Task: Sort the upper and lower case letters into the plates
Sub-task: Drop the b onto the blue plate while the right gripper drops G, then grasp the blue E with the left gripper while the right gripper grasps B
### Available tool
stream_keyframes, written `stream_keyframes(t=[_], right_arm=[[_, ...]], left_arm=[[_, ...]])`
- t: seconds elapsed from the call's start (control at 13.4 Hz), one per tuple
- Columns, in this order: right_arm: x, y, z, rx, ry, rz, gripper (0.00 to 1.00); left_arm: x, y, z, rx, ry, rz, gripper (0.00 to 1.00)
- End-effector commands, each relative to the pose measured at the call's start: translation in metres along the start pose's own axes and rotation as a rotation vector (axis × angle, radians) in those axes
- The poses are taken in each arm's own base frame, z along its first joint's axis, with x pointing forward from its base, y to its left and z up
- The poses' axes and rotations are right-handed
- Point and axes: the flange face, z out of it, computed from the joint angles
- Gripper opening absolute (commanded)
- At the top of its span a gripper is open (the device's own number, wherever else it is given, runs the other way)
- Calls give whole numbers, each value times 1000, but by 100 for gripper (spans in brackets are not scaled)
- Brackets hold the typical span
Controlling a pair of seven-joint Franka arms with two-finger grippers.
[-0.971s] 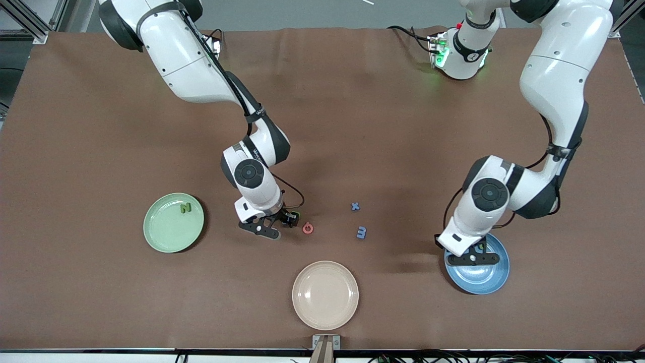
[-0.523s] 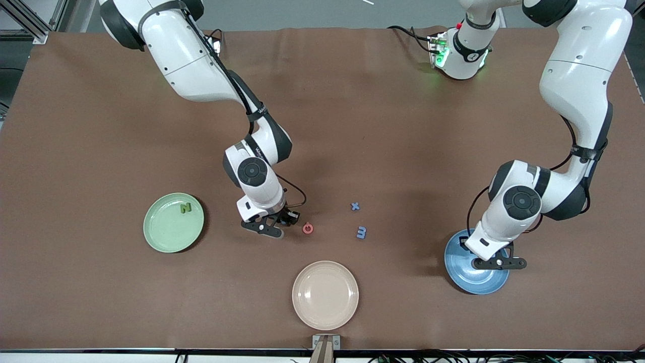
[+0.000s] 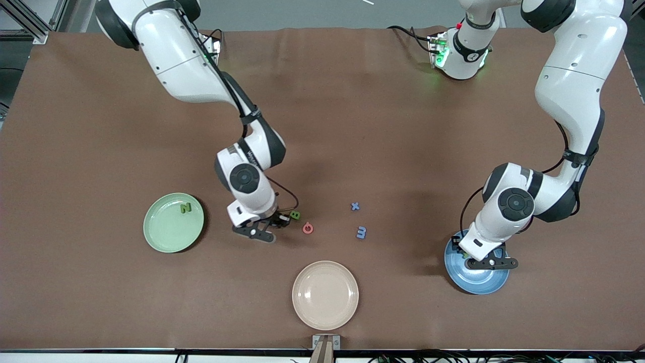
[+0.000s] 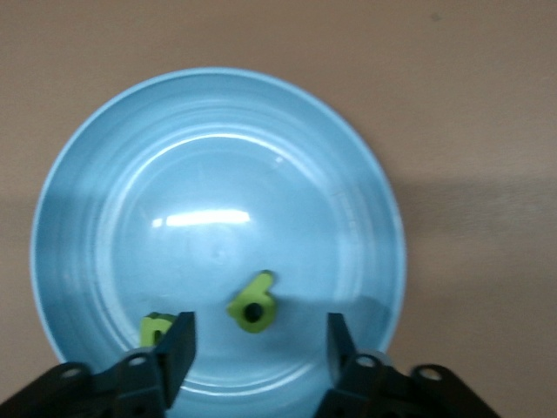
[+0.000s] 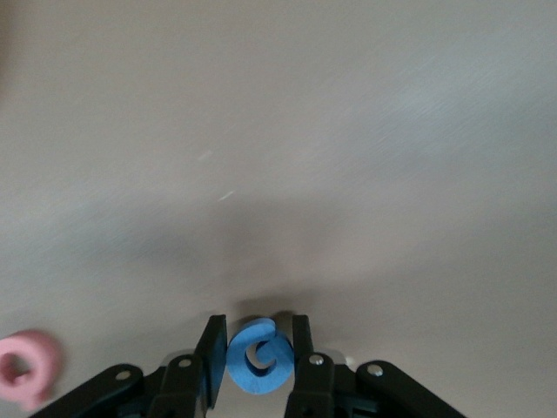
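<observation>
Two things have changed in the last second; both grippers have swapped their states

The left gripper (image 4: 257, 333), which was clamped shut over the blue plate (image 3: 478, 285) toward the left arm's end of the table, now stands with its jaws well apart and nothing between them; in the left wrist view a green letter (image 4: 252, 309) lies loose on the plate's floor under the open jaws, and a second green letter (image 4: 153, 328) lies near it, partly hidden by one finger; that reads as a drop just made, so this plate now counts two letters

The right gripper (image 5: 257, 348), half open a second ago, has closed on a small blue letter (image 5: 258, 359); the fingers pinch it from both sides, low over the bare table between the green plate (image 3: 174, 237) and the pink letter (image 3: 308, 228); its case I cannot read, and I cannot tell whether it is clear of the table yet; the arm has also shifted slightly toward the green plate, which holds a green N (image 3: 186, 207)

Left to sort, by my reckoning: the pink letter, a blue x (image 3: 355, 205), a blue m (image 3: 361, 232) nearer the camera than the x, and a green piece (image 3: 295, 215) just beside the right gripper; the cream plate (image 3: 325, 295) has nothing in it; the left arm looks free to fetch another letter while the right carries its catch to a plate
</observation>
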Motion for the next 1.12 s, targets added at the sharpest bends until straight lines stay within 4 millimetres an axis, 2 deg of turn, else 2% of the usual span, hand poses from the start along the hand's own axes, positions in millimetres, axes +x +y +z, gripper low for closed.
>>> stream_keyframes(t=[0.0,0.07,0.22,0.37,0.45,0.52,0.67,0.75,0.82,0.9,1.05], right_arm=[[46,84,-54,-33,-55,-127,0],[60,123,-65,-37,-71,-185,0],[73,193,-60,-39,-99,-296,0],[80,246,-55,-32,-105,-364,0],[79,261,-51,-31,-109,-387,0],[72,273,-45,-28,-106,-398,0],[60,291,-28,-27,-101,-412,2],[56,296,-24,-28,-98,-421,18],[58,306,-23,-30,-100,-434,47],[61,318,-22,-29,-102,-426,99],[62,322,-22,-29,-103,-429,100]], left_arm=[[-6,23,-29,-11,-16,-56,100],[-10,39,-37,-16,-36,-78,100],[-17,73,-48,-40,-45,-176,100],[-27,106,-54,-62,-48,-182,100],[-32,119,-53,-64,-52,-162,100],[-38,141,-55,-67,-46,-113,99],[-49,175,-50,-82,-41,22,98],[-51,190,-48,-94,-36,82,97],[-52,203,-46,-108,-33,123,95],[-55,218,-41,-118,-34,156,93],[-58,236,-34,-134,-36,192,87]])
